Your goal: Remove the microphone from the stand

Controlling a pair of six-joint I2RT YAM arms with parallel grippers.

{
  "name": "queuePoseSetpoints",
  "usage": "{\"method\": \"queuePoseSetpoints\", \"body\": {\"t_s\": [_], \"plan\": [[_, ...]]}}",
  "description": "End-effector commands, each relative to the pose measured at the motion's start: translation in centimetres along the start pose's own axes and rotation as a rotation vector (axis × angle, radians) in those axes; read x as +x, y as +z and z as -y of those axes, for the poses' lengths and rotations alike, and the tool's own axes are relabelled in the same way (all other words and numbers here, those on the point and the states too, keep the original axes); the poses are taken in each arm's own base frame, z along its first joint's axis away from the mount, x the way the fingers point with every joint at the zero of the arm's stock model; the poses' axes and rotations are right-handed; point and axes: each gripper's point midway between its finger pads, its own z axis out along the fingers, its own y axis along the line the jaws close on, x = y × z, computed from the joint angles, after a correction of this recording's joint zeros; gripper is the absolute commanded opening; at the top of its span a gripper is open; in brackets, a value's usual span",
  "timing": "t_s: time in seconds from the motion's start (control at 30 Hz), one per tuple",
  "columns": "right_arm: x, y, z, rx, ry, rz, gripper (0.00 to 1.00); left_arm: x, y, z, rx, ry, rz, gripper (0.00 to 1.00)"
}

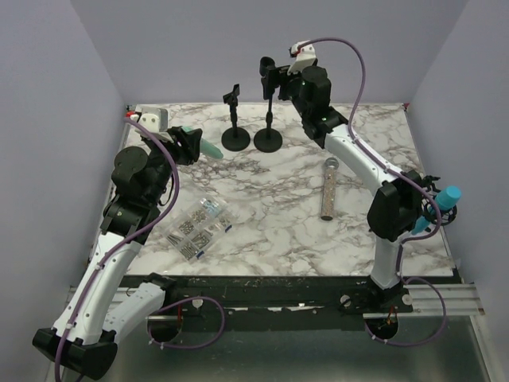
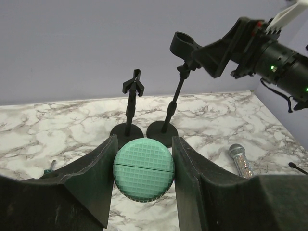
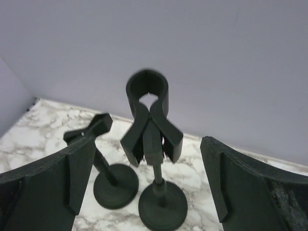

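My left gripper (image 1: 191, 144) is shut on a green microphone (image 1: 209, 148) and holds it above the table's left side, clear of both stands. In the left wrist view its round mesh head (image 2: 143, 170) sits between my fingers (image 2: 98, 173). Two black stands are at the back: a short one (image 1: 235, 119) and a tall one (image 1: 269, 111). Both clips are empty. My right gripper (image 1: 276, 76) is open beside the tall stand's clip (image 1: 265, 65). In the right wrist view that clip (image 3: 147, 98) stands between and beyond my spread fingers (image 3: 72, 178).
A silver glitter microphone (image 1: 328, 189) lies on the marble table right of centre and also shows in the left wrist view (image 2: 240, 161). A clear compartment box of small metal parts (image 1: 200, 227) lies front left. A blue microphone (image 1: 445, 199) hangs off the right edge by the right arm.
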Motion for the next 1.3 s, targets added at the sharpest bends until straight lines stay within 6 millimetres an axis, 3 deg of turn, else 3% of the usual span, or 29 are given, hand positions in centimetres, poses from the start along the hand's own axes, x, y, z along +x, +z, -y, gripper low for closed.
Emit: {"method": "queuePoseSetpoints", "body": {"t_s": [0.0, 0.1, 0.27, 0.43, 0.57, 0.97, 1.0, 1.27], "plan": [[-2.5, 1.1, 1.1, 0.015, -0.032, 0.010, 1.00, -1.9, -0.2, 0.6, 0.029, -0.011, 0.052, 0.00], [-3.1, 2.8, 1.0, -0.005, -0.039, 0.019, 1.00, -1.9, -0.2, 0.6, 0.029, -0.011, 0.051, 0.00], [-0.9, 4.8, 0.0, -0.071, -0.077, -0.019, 0.96, -1.9, -0.1, 0.7, 0.033, -0.011, 0.050, 0.00], [4.7, 6.2, 0.1, -0.077, -0.099, -0.105, 0.75, -1.7, 0.0, 0.8, 0.036, -0.012, 0.044, 0.00], [9.3, 5.9, 0.6, -0.071, -0.115, -0.185, 0.62, -1.7, 0.0, 0.8, 0.038, -0.015, 0.041, 0.00], [18.3, 3.3, 1.3, -0.041, -0.045, -0.314, 0.61, -1.7, 0.0, 0.8, 0.038, -0.021, 0.041, 0.00], [19.8, 2.7, 1.3, -0.042, -0.028, -0.347, 0.61, -1.7, 0.1, 0.8, 0.037, -0.021, 0.042, 0.00], [21.5, 2.7, 1.5, -0.037, -0.031, -0.384, 0.62, -1.7, 0.1, 0.8, 0.037, -0.021, 0.041, 0.00]]}}
